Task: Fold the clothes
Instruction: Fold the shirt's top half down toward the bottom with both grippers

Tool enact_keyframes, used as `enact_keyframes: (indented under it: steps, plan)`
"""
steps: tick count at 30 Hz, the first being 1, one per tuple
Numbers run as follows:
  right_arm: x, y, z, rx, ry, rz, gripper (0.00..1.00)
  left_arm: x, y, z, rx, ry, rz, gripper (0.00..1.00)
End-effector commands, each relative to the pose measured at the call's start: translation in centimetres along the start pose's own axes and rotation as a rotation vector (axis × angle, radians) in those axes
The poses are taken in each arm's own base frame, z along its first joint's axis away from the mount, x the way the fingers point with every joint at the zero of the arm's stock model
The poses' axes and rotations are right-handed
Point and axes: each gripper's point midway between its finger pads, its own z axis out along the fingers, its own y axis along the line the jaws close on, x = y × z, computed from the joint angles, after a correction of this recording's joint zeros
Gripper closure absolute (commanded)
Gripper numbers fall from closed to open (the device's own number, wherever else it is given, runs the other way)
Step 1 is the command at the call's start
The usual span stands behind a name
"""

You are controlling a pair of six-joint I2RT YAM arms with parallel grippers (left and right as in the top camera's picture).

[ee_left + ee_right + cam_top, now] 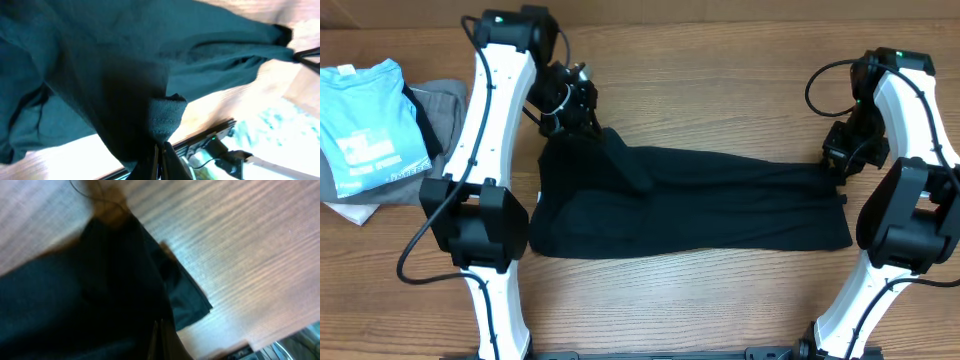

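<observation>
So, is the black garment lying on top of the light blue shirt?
No, the black garment lies in the middle, clearly apart from the light blue shirt at the edge.

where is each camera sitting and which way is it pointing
Overhead: above the table, looking straight down at the black garment and a pile of clothes; both arms show, left pincer and right pincer at the garment's ends.
Left wrist: on the left arm, looking past its pincer at lifted cloth; the pincer shows bottom centre.
Right wrist: on the right arm, looking down at the garment's edge and bare wood; its pincer shows at the bottom.
Shared: all three see the garment and table.
</observation>
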Motion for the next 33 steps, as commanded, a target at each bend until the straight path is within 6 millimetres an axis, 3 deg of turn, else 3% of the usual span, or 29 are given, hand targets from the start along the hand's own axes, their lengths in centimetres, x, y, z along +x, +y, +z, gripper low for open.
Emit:
enact_keyframes:
  steps: [1, 12, 19, 26, 33]
  plan:
    - [0.0, -1.0, -1.7, 0.0, -0.037, 0.016, 0.96, 2.2, -0.2, -2.1, -0.075, -0.059, 0.025, 0.96]
    - [1.5, -1.5, -1.7, 0.021, 0.025, 0.007, 0.96, 8.2, 3.7, -1.5, -0.219, 0.008, -0.052, 0.96]
    - [2.2, -1.7, -1.0, 0.035, 0.059, 0.001, 0.96, 10.9, 5.7, 0.8, -0.246, 0.124, -0.114, 0.96]
    - [2.7, -1.6, 0.4, 0.046, 0.085, -0.004, 0.96, 14.8, 5.2, 3.6, -0.163, 0.277, -0.119, 0.96]
    - [2.4, -1.5, 0.6, 0.041, 0.074, -0.002, 0.96, 18.8, 4.8, 6.0, -0.175, 0.407, -0.096, 0.96]
